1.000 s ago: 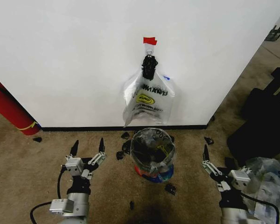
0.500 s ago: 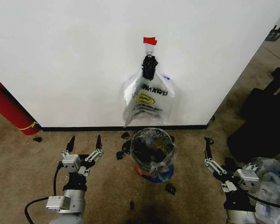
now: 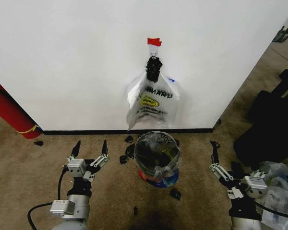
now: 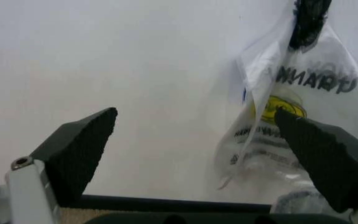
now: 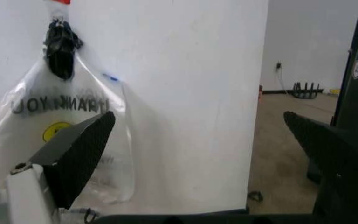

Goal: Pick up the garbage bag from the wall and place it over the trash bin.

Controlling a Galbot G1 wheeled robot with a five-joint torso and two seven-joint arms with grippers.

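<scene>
The garbage bag (image 3: 152, 103), white with "THANK YOU" lettering and a yellow smiley, hangs on the white wall (image 3: 77, 62) from a black clip under a red tape tab (image 3: 154, 41). Directly below stands the trash bin (image 3: 157, 158), black with a red base and lined with clear plastic. My left gripper (image 3: 91, 149) is open, high above the carpet to the left of the bin. To the bin's right, my right gripper (image 3: 216, 160) is open too. The left wrist view has the garbage bag (image 4: 309, 93) beyond its open gripper (image 4: 195, 121). The right wrist view shows the garbage bag (image 5: 61, 112) beyond its open gripper (image 5: 197, 123).
A red fire extinguisher (image 3: 9, 112) leans at the wall's left end. Small black scraps (image 3: 175, 194) lie on the carpet around the bin. Clear plastic bags (image 3: 278, 187) pile at the lower right, with black cases (image 3: 273, 124) behind them. The wall ends at a corner on the right.
Both arms have shifted slightly: the right gripper has drifted a little to the right, the left has wobbled sideways and back. The bag and bin have not moved.
</scene>
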